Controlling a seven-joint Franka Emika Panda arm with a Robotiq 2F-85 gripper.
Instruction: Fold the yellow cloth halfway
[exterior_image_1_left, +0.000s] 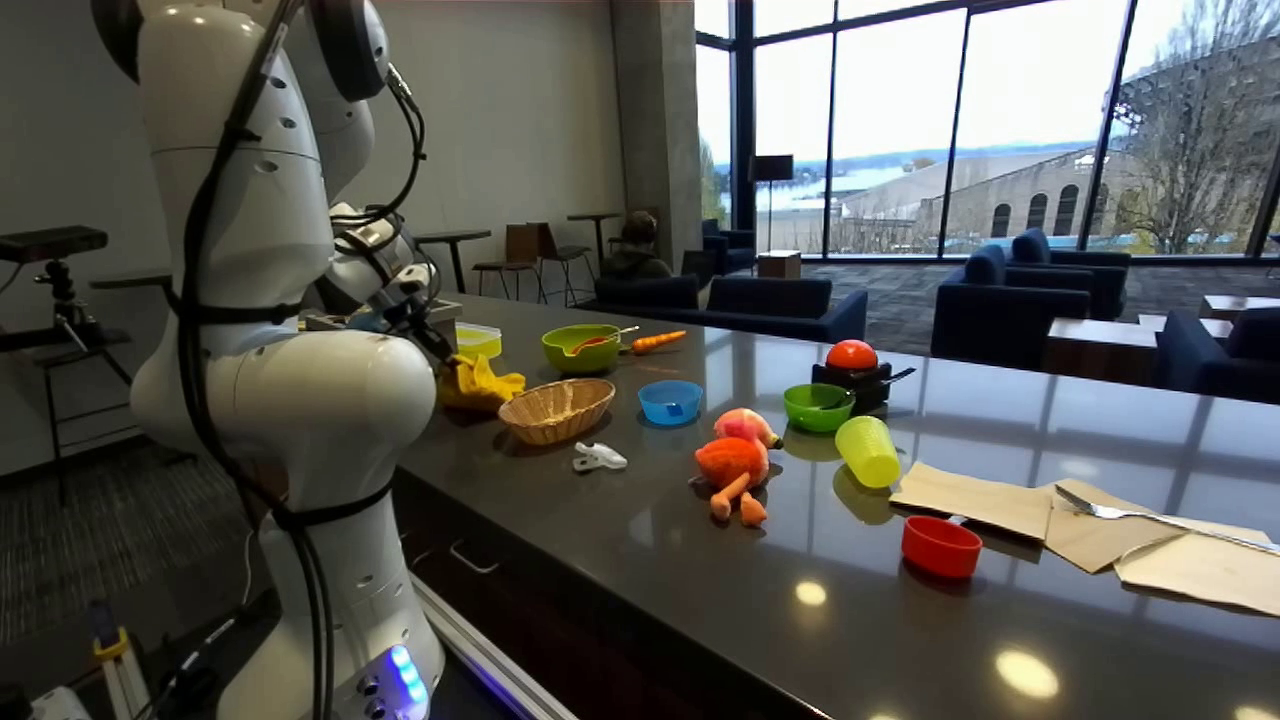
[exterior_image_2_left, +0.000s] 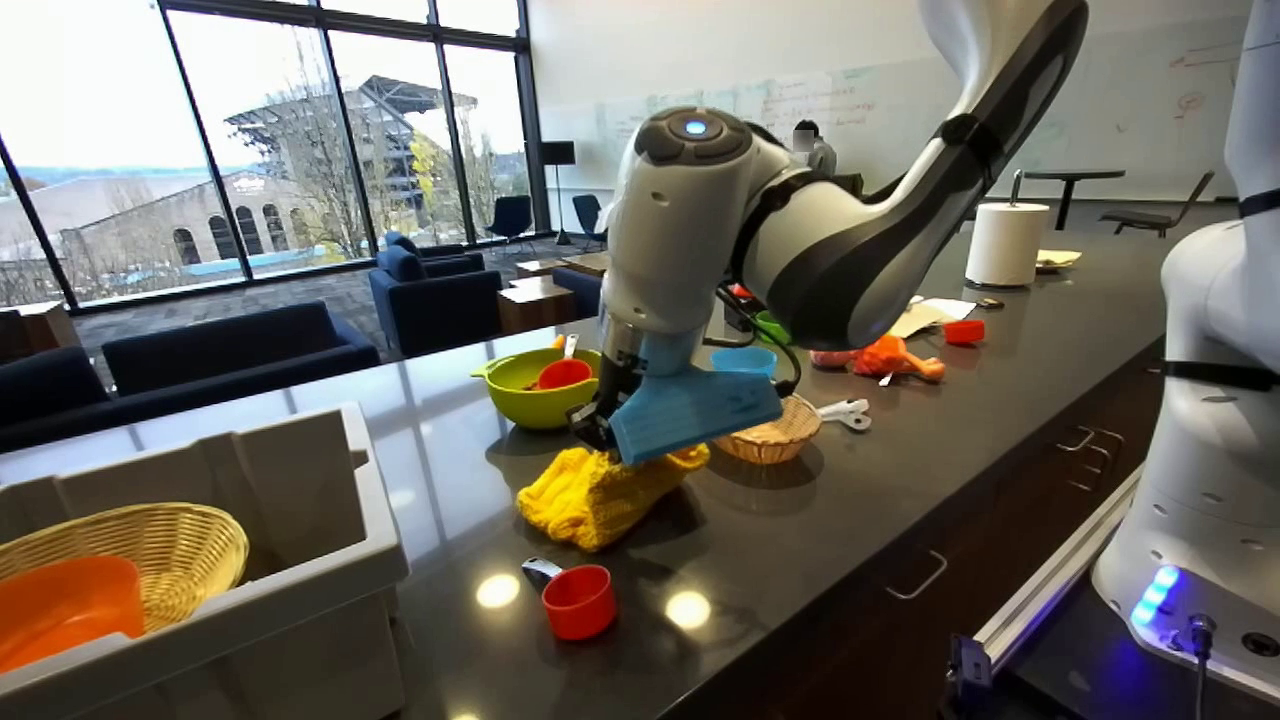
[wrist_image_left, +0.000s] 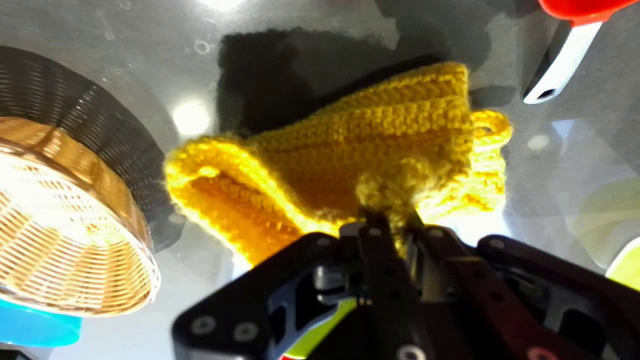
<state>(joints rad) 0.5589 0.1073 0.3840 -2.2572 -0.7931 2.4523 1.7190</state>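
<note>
In the wrist view the jaws stand close together, a narrow pinch of the yellow cloth caught between their tips; the gathered tuft there is blurred. From that pinch the knitted fabric spreads out above the bench, its left part curled over in a broad fold and a small loop showing at its right end. A wicker basket lies just to its left, a blue bowl partly shows below the basket, and a red measuring cup sits apart at the upper right. In an exterior view the cloth makes a rumpled mound just beside the basket, the dark tips of the jaws at its top; their gap is too small to read there. A white clip lies near the basket, and a lime-green bowl stands behind. In an exterior view a blue casing hides part of the jaws, which meet the cloth's upper side; the fabric droops in folds between the lime-green bowl and the red measuring cup, apart from both.
</note>
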